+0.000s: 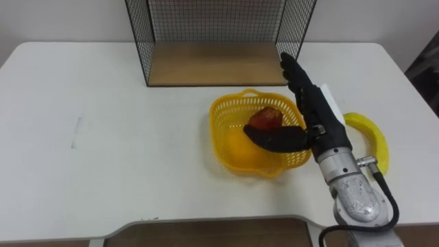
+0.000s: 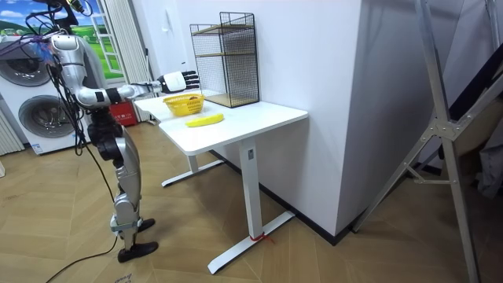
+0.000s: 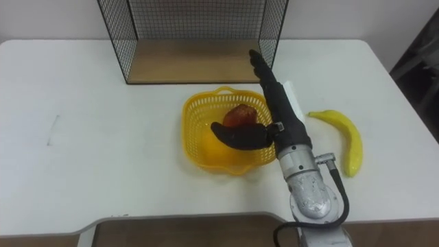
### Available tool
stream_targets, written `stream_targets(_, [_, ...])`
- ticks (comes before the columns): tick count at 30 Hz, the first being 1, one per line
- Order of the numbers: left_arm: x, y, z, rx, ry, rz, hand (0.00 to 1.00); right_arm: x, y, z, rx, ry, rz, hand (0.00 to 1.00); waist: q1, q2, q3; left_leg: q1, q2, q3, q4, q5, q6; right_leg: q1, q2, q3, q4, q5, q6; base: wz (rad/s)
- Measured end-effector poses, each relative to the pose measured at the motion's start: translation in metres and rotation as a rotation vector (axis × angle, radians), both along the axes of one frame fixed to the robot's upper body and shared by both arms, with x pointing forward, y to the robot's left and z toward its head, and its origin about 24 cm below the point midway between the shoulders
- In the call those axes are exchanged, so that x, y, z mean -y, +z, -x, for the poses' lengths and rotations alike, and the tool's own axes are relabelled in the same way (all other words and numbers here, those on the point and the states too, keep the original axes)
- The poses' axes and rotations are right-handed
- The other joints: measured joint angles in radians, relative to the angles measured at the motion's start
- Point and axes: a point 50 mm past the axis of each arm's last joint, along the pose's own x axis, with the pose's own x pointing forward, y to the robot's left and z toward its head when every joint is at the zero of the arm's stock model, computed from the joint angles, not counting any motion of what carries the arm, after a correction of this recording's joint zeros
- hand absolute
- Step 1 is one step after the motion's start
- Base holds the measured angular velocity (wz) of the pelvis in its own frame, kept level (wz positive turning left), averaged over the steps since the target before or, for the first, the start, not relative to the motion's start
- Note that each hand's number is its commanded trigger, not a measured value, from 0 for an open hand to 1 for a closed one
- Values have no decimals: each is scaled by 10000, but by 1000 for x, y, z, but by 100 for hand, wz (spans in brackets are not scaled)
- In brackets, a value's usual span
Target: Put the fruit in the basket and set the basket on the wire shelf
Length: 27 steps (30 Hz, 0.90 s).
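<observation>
Just over the far right rim of the yellow basket (image 1: 226, 113), the right hand (image 1: 320, 118) hovers with its fingers stretched straight toward the wire shelf (image 1: 212, 41) and its thumb spread sideways across the basket's opening, holding nothing. Beneath the thumb a red fruit (image 1: 265, 118) lies inside the basket. A banana (image 1: 374, 139) lies on the white counter (image 1: 103, 137) just right of the hand, outside the basket. The basket stands on the counter near the front of the shelf, whose wooden floor is bare. In the room view the robot stands at the counter's end on the room view's left, one arm reaching out over it.
</observation>
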Motion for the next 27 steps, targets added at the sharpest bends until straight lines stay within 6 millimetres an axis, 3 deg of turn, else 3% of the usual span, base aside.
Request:
stream_targets(13, [0, 0, 1, -10, 26, -60, 0, 3, 2, 0, 91, -381, -542, 0, -16, -42, -47, 45, -4, -33, -36, 1, -1, -37, -3, -3, -14, 0, 0, 0])
stream_targets(17, [0, 0, 2, -23, 38, -87, 0, 10, 17, 0, 806, -1024, -1032, 0, -19, -55, -58, 65, -8, -73, -38, 1, -1, 7, -2, -34, -17, 0, 0, 0])
stream_targets(27, [-3, 1, 9, -41, 195, -372, 0, 45, 27, 2, 1623, -3543, -1019, 0, -200, -148, -62, 190, -12, -86, -34, 2, 0, 85, -5, -32, -13, 0, 0, 0])
